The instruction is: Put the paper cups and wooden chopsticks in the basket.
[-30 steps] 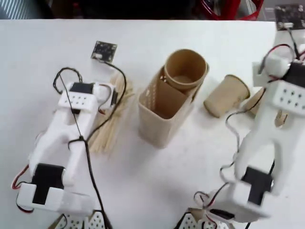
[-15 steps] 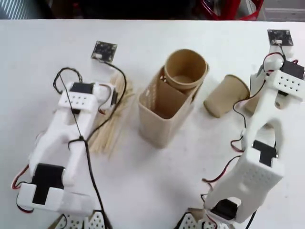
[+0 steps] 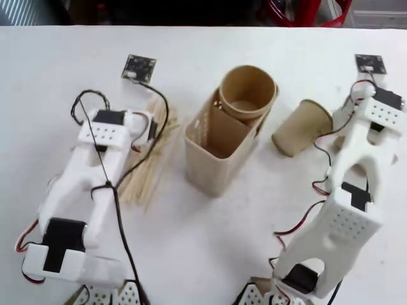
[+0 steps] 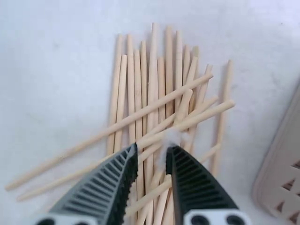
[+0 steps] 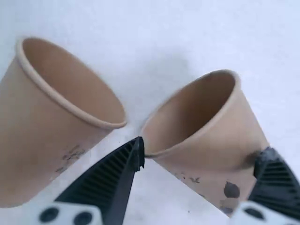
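**Fingers Over Chopsticks, Fingers Around a Cup**

The left fingers (image 4: 117,187) are hovering low over the wooden chopsticks (image 4: 159,93), which are lying in a loose pile on the table (image 3: 191,254) near the basket (image 3: 210,168). These fingers are standing released, with a narrow gap between them. The right fingers (image 5: 112,178) are standing spread wide around one paper cup (image 5: 211,122) lying on its side, one tip at its rim and the other against its wall, not clenching it. A second cup (image 5: 51,126) is lying just beside it. A third cup (image 3: 248,89) is sitting mouth up in the basket.
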### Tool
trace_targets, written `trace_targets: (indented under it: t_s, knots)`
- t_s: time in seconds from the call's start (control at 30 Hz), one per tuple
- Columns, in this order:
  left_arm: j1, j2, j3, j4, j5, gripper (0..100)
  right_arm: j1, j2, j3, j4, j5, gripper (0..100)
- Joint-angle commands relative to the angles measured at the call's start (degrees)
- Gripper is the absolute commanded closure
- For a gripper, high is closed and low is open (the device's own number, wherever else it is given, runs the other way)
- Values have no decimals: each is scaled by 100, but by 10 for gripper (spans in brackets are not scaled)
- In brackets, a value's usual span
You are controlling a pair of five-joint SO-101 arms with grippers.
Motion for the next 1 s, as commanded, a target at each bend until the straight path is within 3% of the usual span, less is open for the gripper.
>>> trace_targets:
  t_s: [0.0, 0.17, 0.5, 0.63, 0.8, 0.97]
  knots:
    - [75, -189, -26, -88, 62, 881, 259, -66, -149, -48, -18, 633]
    - [127, -198, 79, -132, 62, 881, 602, -75, -158, 435, -44, 633]
    - [127, -198, 88, -132, 62, 881, 1481, -101, -193, 435, -70, 633]
    - [127, -198, 97, -132, 62, 881, 1508, -224, -202, 435, -26, 640]
    - [127, -198, 105, -132, 62, 882, 1508, -356, -211, 435, -62, 748]
    - [127, -198, 105, -132, 62, 882, 1552, -444, -202, 435, -26, 724]
